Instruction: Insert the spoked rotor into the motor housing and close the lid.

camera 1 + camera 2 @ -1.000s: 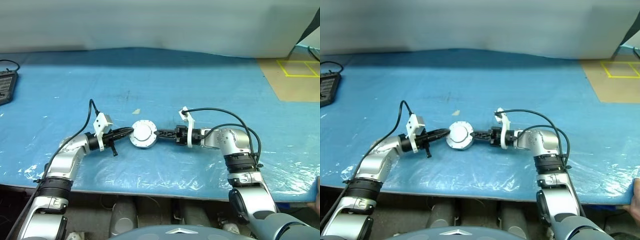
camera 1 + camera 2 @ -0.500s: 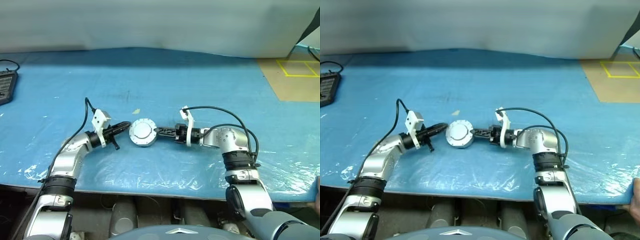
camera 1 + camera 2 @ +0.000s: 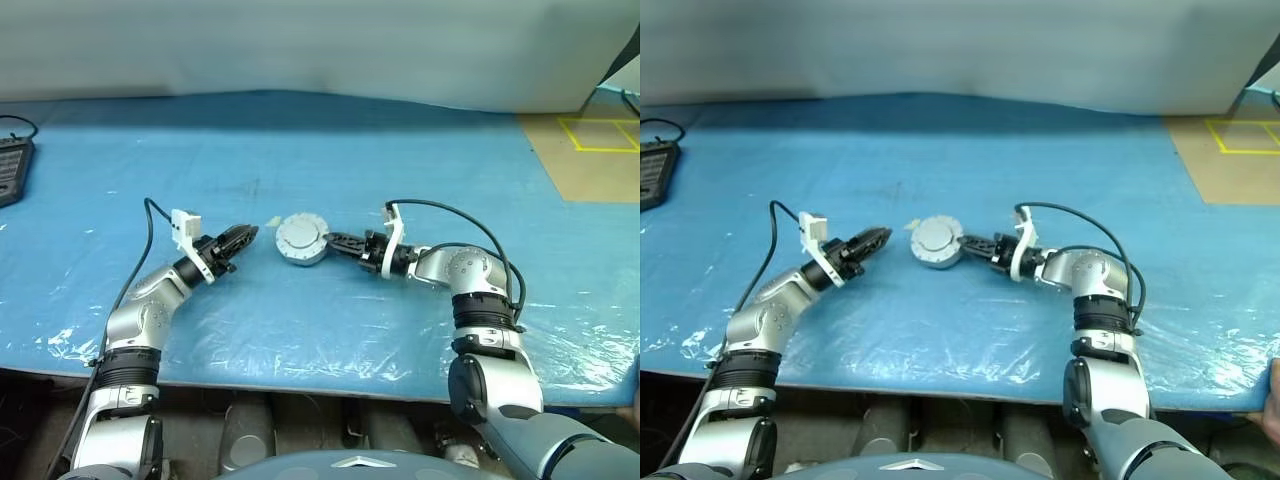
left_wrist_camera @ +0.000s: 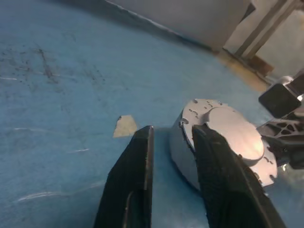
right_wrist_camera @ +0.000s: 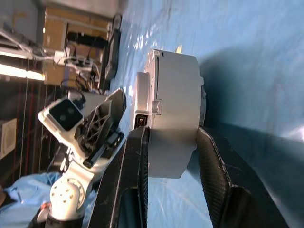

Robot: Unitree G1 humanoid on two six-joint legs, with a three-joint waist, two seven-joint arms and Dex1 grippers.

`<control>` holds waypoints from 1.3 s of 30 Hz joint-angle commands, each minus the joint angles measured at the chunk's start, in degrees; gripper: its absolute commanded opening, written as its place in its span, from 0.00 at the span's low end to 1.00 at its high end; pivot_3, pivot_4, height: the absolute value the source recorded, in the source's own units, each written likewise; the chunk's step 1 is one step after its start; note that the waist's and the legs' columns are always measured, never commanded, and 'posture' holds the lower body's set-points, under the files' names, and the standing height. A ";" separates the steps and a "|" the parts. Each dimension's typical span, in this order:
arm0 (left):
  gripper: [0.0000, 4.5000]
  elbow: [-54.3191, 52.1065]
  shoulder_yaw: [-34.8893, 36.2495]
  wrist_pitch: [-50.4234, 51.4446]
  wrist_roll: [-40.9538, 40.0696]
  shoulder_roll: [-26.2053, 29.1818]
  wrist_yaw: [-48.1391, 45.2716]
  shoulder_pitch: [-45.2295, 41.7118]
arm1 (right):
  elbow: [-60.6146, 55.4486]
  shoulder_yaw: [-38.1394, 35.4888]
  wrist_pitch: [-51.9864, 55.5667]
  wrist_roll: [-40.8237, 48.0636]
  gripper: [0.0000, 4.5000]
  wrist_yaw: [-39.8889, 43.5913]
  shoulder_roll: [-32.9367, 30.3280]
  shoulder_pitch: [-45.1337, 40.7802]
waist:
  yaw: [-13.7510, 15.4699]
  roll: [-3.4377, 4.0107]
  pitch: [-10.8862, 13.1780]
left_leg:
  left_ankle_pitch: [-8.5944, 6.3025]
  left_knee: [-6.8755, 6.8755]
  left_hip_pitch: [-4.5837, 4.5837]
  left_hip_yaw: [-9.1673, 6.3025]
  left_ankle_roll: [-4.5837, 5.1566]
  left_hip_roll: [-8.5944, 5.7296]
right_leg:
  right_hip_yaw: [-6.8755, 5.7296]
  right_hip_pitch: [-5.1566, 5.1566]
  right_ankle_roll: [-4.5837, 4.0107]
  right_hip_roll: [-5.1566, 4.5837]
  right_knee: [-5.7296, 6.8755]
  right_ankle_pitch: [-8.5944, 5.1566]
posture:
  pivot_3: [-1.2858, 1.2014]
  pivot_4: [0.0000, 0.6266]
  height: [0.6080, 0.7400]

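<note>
around: paper scrap (image 3: 271,222) just left of motor housing (image 3: 301,239), dark device (image 3: 12,170) at far left desk (image 3: 400,160) edge | right gripper (image 3: 335,241) jaws clamped on housing, mid-desk | left gripper (image 3: 243,236) level, jaws apart, near housing, not touching

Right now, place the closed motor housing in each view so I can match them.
Left eye view: motor housing at centre, held by the right tool.
Right eye view: centre.
Left wrist view: right of the tool's own fingers.
Right wrist view: between its fingers.
Shared landmark: the paper scrap beside it.
</note>
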 commanded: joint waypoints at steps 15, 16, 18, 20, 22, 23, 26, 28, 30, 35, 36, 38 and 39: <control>0.99 -9.45 10.16 20.85 -24.55 -7.89 13.44 -1.79 | -3.28 -8.78 -5.38 10.18 0.25 -3.26 4.08 -7.51 | 0.04 -0.01 0.01 | 0.00 0.03 -0.11 0.00 0.01 0.01 | -0.04 -0.06 -0.01 0.02 -0.01 0.01 | 0.52 0.24 1.00; 0.99 -9.79 9.85 22.37 -25.60 -8.03 13.78 -1.84 | -3.71 -8.80 -5.14 10.62 0.25 -3.48 4.28 -7.61 | 0.04 -0.01 0.01 | 0.00 0.03 -0.11 0.00 0.01 0.01 | -0.04 -0.06 0.00 0.02 -0.01 0.01 | 0.52 0.24 1.00; 0.99 -10.43 9.24 24.13 -26.60 -8.21 14.41 -1.57 | -4.53 -8.83 -4.76 11.44 0.25 -3.79 4.65 -7.56 | 0.05 -0.01 0.01 | 0.00 0.03 -0.12 0.00 0.01 0.01 | -0.04 -0.06 0.00 0.02 -0.01 0.01 | 0.52 0.24 1.00; 0.99 -10.66 8.83 24.88 -26.75 -8.43 15.11 -1.32 | -5.27 -8.77 -4.36 12.23 0.25 -4.29 4.93 -7.44 | 0.06 -0.01 0.01 | 0.00 0.03 -0.14 0.00 0.01 0.01 | -0.05 -0.07 0.00 0.02 -0.02 0.01 | 0.52 0.24 1.00; 0.99 -10.60 8.58 25.10 -26.66 -8.72 15.49 -1.26 | -6.01 -8.47 -3.96 12.84 0.25 -4.54 5.04 -7.24 | 0.07 -0.01 0.01 | 0.00 0.03 -0.14 0.00 0.01 0.01 | -0.05 -0.07 0.00 0.02 -0.03 0.01 | 0.52 0.24 1.00; 0.99 -10.59 8.63 25.26 -26.80 -8.81 15.61 -1.22 | -6.48 -8.31 -3.75 13.18 0.25 -4.69 5.13 -7.04 | 0.08 -0.02 0.01 | 0.00 0.03 -0.14 0.00 0.01 0.01 | -0.06 -0.07 0.01 0.02 -0.03 0.01 | 0.52 0.24 1.00; 0.99 -10.32 8.52 25.29 -26.77 -9.27 16.04 -1.69 | -8.11 -7.89 -2.70 14.39 0.25 -5.08 5.44 -6.37 | 0.07 -0.02 0.01 | 0.00 0.03 -0.14 -0.01 0.01 0.00 | -0.06 -0.07 0.02 0.02 -0.02 0.02 | 0.52 0.24 1.00; 0.99 -9.78 8.54 25.04 -26.66 -9.56 16.21 -2.34 | -9.11 -7.48 -1.93 14.97 0.25 -5.17 5.59 -5.91 | 0.07 -0.02 0.01 | 0.01 0.03 -0.14 -0.01 0.00 0.00 | -0.06 -0.07 0.02 0.02 -0.02 0.02 | 0.52 0.24 1.00; 0.99 -9.22 8.63 24.76 -26.64 -9.97 16.41 -3.10 | -10.11 -6.90 -1.23 15.23 0.25 -5.34 5.91 -5.32 | 0.08 -0.02 0.01 | 0.01 0.03 -0.15 -0.02 0.00 -0.01 | -0.06 -0.07 0.03 0.02 -0.02 0.03 | 0.52 0.24 1.00; 0.99 -9.31 8.62 25.07 -27.27 -11.12 16.46 -3.88 | -12.51 -4.98 -0.22 15.65 0.25 -5.92 6.90 -3.21 | 0.05 -0.02 0.02 | 0.01 0.03 -0.15 -0.04 0.00 -0.03 | -0.06 -0.05 0.05 0.02 -0.04 0.03 | 0.52 0.24 1.00; 0.99 -9.56 8.68 25.20 -27.60 -11.35 16.48 -3.90 | -12.69 -4.80 -0.17 15.66 0.25 -6.05 7.03 -2.99 | 0.01 -0.03 0.02 | 0.01 0.03 -0.17 -0.04 0.00 -0.04 | -0.06 -0.06 0.08 0.02 -0.04 0.05 | 0.52 0.24 1.00; 0.99 -9.92 8.68 25.32 -27.83 -11.66 16.57 -3.83 | -12.85 -4.21 -0.18 15.51 0.25 -6.17 7.11 -2.61 | -0.14 -0.03 0.02 | 0.01 0.03 -0.16 -0.04 0.00 -0.05 | -0.06 -0.06 0.14 0.02 -0.03 0.09 | 0.52 0.24 1.00; 0.99 -10.04 8.64 25.36 -27.83 -11.76 16.61 -3.78 | -12.89 -3.92 -0.18 15.47 0.25 -6.22 7.11 -2.45 | -0.19 -0.03 0.02 | 0.01 0.03 -0.16 -0.04 0.00 -0.05 | -0.06 -0.06 0.14 0.02 -0.02 0.09 | 0.52 0.24 1.00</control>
